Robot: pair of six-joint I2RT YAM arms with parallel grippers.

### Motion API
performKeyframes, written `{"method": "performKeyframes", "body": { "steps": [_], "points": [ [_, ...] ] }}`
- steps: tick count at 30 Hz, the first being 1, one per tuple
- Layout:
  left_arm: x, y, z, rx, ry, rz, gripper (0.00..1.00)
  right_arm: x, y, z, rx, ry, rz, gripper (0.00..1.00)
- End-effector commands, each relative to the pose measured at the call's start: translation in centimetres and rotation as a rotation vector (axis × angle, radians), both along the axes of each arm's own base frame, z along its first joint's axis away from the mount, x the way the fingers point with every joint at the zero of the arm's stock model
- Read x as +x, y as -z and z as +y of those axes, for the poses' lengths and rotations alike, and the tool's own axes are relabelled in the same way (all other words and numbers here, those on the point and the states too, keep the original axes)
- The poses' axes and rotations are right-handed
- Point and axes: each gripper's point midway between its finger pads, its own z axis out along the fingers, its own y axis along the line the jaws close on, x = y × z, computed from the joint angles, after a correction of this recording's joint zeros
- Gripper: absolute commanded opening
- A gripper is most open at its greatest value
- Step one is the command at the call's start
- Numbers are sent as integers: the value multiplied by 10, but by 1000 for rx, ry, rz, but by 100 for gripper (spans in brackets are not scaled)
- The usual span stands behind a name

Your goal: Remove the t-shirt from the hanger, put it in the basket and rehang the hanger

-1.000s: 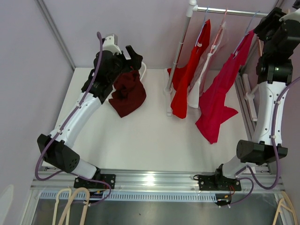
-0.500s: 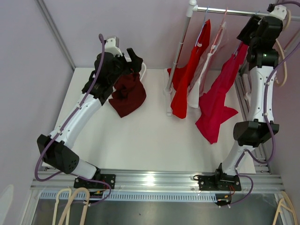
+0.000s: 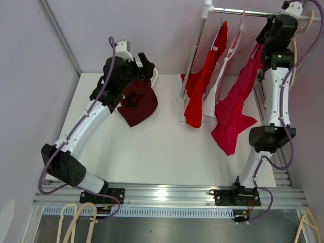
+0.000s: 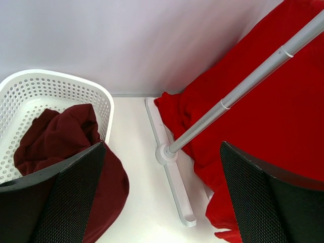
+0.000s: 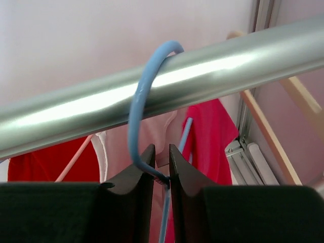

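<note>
Top external: white table (image 3: 152, 152), lilac walls (image 3: 162, 35), crimson t-shirt (image 3: 235, 109) hanging from steel rail (image 3: 253, 13).

A white basket (image 4: 55, 81) stands at the far left of the table (image 3: 152, 147). A maroon cloth (image 4: 61, 134) lies in it and drapes over its near rim. Just right of it, a grey pole (image 4: 243, 86) rises from a white foot (image 4: 172, 177) to a metal rail (image 3: 243, 12). A red shirt (image 3: 200, 96) and a pale one (image 3: 208, 107) hang from the rail beside the pole. Wooden hangers (image 3: 76, 223) lie below the table's near edge.
</note>
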Motion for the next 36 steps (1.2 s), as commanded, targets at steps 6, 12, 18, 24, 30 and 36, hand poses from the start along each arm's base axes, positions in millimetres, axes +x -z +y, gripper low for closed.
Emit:
{"method": "performKeyframes", "body": {
  "steps": [6, 12, 18, 24, 30, 36],
  "points": [
    [4, -5, -4, 12, 2, -33, 100, 1, -6, 8, -38, 21, -7, 37],
    [2, -3, -3, 12, 1, -26, 99, -8, -1, 9, -62, 60, 23, 44],
    [0, 0, -3, 10, 6, -22, 99, -15, 3, 6, -74, 91, 50, 39],
    [-2, 0, -3, 9, 6, -24, 99, -19, 5, 2, -71, 128, 58, 28],
    [-2, 0, -3, 11, 8, -26, 99, -26, -4, 0, -106, 166, 39, 34],
    [-3, -1, -3, 8, 13, -28, 99, -32, -12, 15, -149, 184, 30, 44]
  ]
}}
